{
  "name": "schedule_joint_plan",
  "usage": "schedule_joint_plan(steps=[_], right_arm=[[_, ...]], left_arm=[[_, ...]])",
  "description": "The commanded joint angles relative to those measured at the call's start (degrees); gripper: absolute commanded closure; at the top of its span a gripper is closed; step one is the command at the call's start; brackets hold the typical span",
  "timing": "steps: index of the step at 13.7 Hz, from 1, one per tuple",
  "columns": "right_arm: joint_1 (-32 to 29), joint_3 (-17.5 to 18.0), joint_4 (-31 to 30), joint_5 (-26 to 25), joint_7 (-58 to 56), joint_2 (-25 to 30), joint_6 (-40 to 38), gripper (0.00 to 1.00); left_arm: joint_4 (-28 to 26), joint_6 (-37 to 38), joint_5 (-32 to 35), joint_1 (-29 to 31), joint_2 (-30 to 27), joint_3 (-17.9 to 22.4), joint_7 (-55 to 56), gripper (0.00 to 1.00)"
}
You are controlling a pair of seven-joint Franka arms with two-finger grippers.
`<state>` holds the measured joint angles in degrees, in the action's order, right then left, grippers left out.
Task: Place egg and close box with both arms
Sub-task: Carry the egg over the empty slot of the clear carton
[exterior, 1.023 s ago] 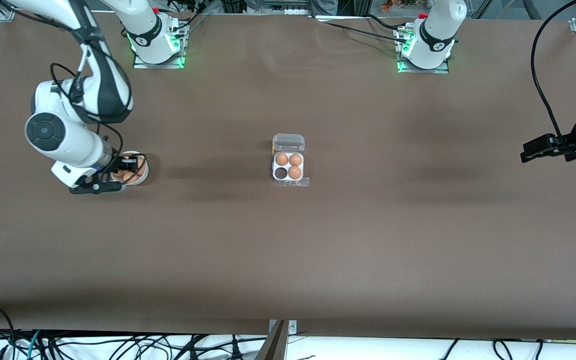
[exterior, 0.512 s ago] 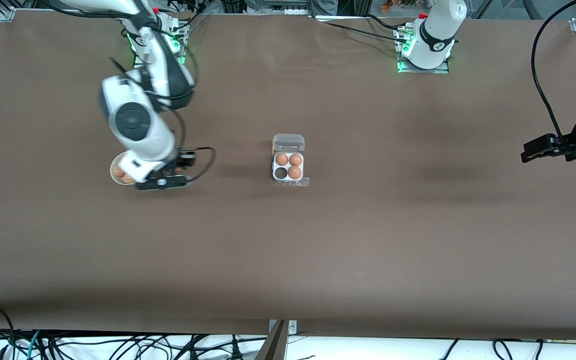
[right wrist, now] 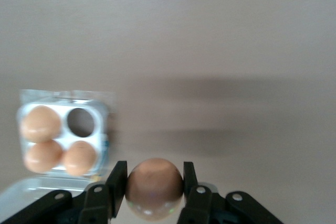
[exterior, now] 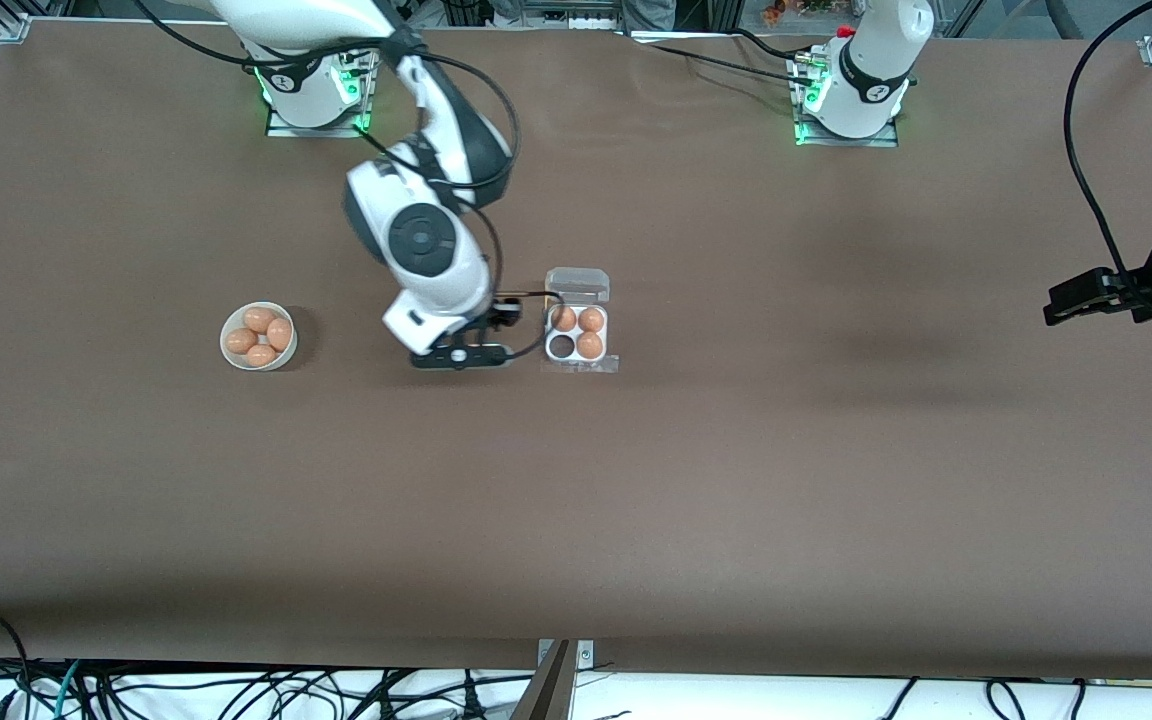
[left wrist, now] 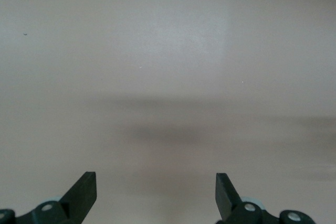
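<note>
We note the right gripper's (right wrist: 154, 190) fingers (right wrist: 116, 182) clamped on a brown egg (right wrist: 154, 186), one pad on each side of the shell, as the right wrist view shows plainly. Starting at the right arm's end of the table (exterior: 576, 500), a round white bowl (exterior: 258, 336) sits on the brown surface with four brown eggs in it. Next, toward the middle, the right arm (exterior: 416, 235) reaches from its green-lit base down over the table, and its gripper (exterior: 491, 335) hangs just beside the box (exterior: 577, 335), on the bowl's side of it. The box stands at the table's centre, its clear lid (exterior: 577, 285) folded open and lying on the side farther from the front camera. We count three eggs in its whitish tray and one empty cell (exterior: 562, 346), the dark one, in the corner nearer the front camera and nearer the bowl. Well apart from the box, at the left arm's end of the table, the left arm waits with its gripper (exterior: 1076, 298) held above bare surface; in the left wrist view we see its fingers (left wrist: 84, 190) spread wide with nothing between them.
</note>
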<state>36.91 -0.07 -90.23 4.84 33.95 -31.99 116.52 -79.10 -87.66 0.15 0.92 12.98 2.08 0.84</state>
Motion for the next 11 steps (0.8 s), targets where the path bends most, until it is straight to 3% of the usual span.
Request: schedule_joint_plan(steps=[1,4,11], right_arm=[[3.16,-0.64,6.64,2.45,4.62,-4.82,-0.77,0.9],[4.57,-0.64,9.63,3.34,6.12,-8.16,-0.59,0.9],[4.75,-0.64,9.81,4.83,5.42,-11.6,7.31,0.91]], left_arm=[[0.79,0.73,-0.24,0.14,0.02,0.03,-0.05,0.0],[0.88,0.65,-0.24,0.22,0.02,0.03,-0.05,0.0],[0.8,0.65,-0.24,0.22,0.02,0.03,-0.05,0.0]])
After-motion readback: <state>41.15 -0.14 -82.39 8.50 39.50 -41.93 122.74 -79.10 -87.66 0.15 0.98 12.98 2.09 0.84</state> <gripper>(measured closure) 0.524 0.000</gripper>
